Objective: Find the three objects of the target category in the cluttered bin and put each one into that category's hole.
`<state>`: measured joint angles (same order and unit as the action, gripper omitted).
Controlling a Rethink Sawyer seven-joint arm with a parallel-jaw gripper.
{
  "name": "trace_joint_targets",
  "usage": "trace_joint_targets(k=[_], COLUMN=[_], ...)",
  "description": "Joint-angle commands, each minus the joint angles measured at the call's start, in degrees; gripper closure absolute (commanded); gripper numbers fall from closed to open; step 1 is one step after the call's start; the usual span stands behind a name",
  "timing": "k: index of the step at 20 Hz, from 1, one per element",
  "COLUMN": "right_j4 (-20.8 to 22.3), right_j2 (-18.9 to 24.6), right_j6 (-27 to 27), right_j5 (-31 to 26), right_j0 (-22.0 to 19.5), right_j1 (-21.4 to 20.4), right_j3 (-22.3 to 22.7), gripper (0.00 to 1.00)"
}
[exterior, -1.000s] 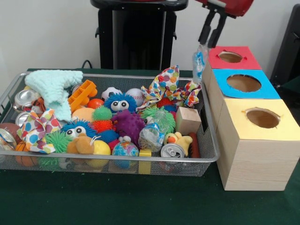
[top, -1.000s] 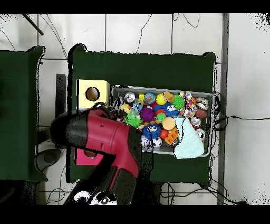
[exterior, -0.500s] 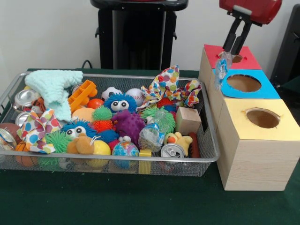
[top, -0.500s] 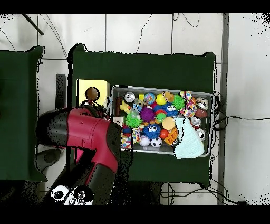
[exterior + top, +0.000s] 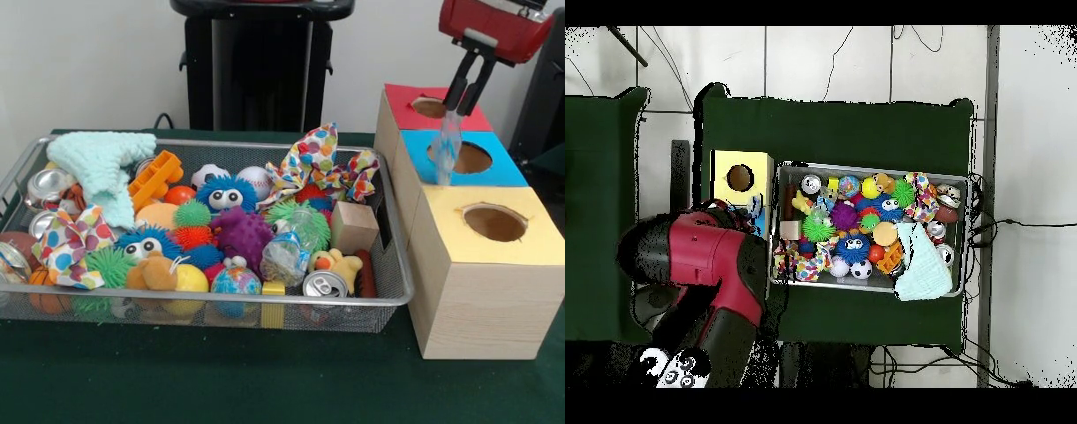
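Note:
My gripper (image 5: 463, 102) hangs at the upper right, shut on a clear crushed plastic bottle (image 5: 447, 146). The bottle dangles over the left part of the hole in the blue-topped box (image 5: 499, 168). Behind it stands the red-topped box (image 5: 463, 115), and in front the yellow-topped box (image 5: 521, 231), each with a round hole. In the overhead view the red arm (image 5: 700, 262) hides the red box and most of the blue one; the yellow box (image 5: 725, 165) shows. Left of the boxes, the wire bin (image 5: 221, 303) holds a heap of toys, with another clear plastic bottle (image 5: 284, 256) among them.
The bin also holds a teal knitted cloth (image 5: 101, 163), spotted fabric bows (image 5: 313, 163), fuzzy balls, a wooden block (image 5: 355, 225) and drink cans (image 5: 325, 284). A black pedestal (image 5: 260, 66) stands behind the bin. Green cloth covers the table (image 5: 221, 380).
The gripper has carried the plastic bottle to the right in the front view, from the bin's right edge, past the red box, to over the blue box's hole.

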<state>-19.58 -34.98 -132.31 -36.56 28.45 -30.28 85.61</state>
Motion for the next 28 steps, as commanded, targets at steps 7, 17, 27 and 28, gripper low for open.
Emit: trace_joint_targets(k=[7, 17, 27, 28], right_j4=[-2.18, -2.55, -0.97, -0.57], right_j2=[3.86, 3.65, 5.01, 5.13], right_j6=[-15.25, -14.52, -8.98, -8.27], right_j5=[5.88, 6.63, 9.34, 9.80], right_j0=[1.39, 1.01, -4.41, -5.09], right_j1=[2.85, 2.78, -0.49, -0.89], right_j3=[5.50, 6.14, 9.09, 9.47], gripper=[1.00, 1.00, 1.00, 1.00])
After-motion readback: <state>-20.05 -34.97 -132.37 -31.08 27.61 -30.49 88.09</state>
